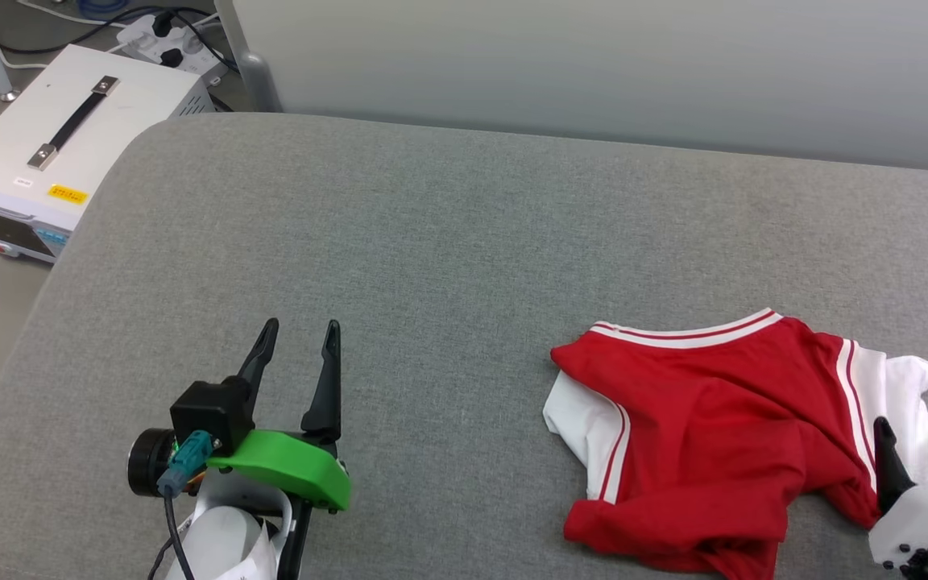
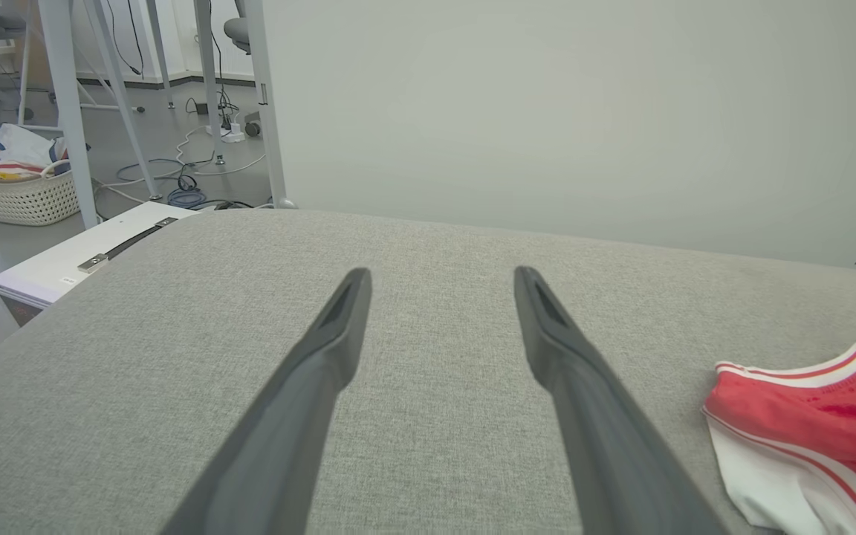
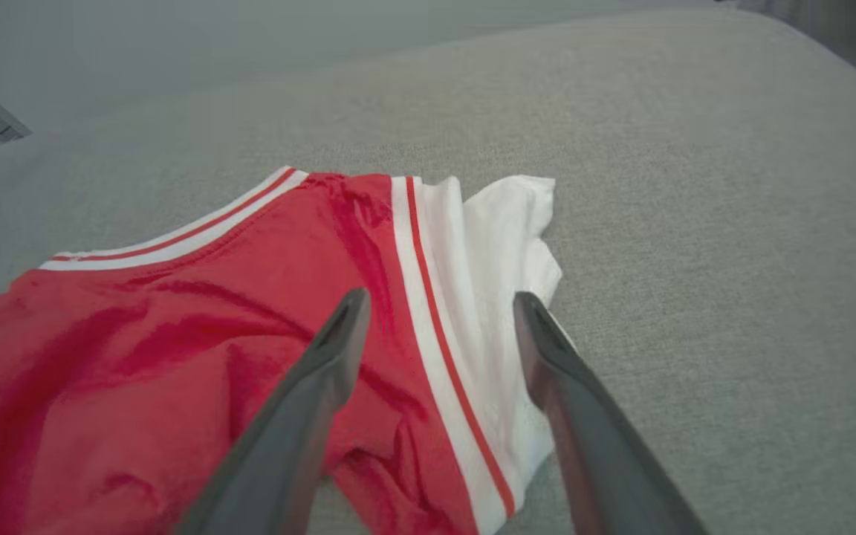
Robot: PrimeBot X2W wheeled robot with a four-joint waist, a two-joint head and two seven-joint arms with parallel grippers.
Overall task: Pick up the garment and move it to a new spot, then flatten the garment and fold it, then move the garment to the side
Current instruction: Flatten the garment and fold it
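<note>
The garment [image 1: 714,427] is a red jersey with white sleeves and red-white striped trim, lying crumpled on the grey padded surface at the lower right. My right gripper [image 1: 915,443] stands open over its right sleeve, fingers apart with nothing between them; in the right wrist view the right gripper [image 3: 439,301] straddles the striped seam of the garment [image 3: 175,357]. My left gripper [image 1: 301,332] is open above bare grey fabric at the lower left, well clear of the jersey. From the left wrist view the left gripper [image 2: 443,276] points across the surface, the garment [image 2: 814,423] at its right edge.
The grey padded surface [image 1: 448,242] spreads wide around the jersey, with its rounded left edge far from it. A white box with a black handle [image 1: 61,137] sits on the floor at the far left, beside cables. A pale wall runs behind. A laundry basket [image 2: 19,193] stands on the floor.
</note>
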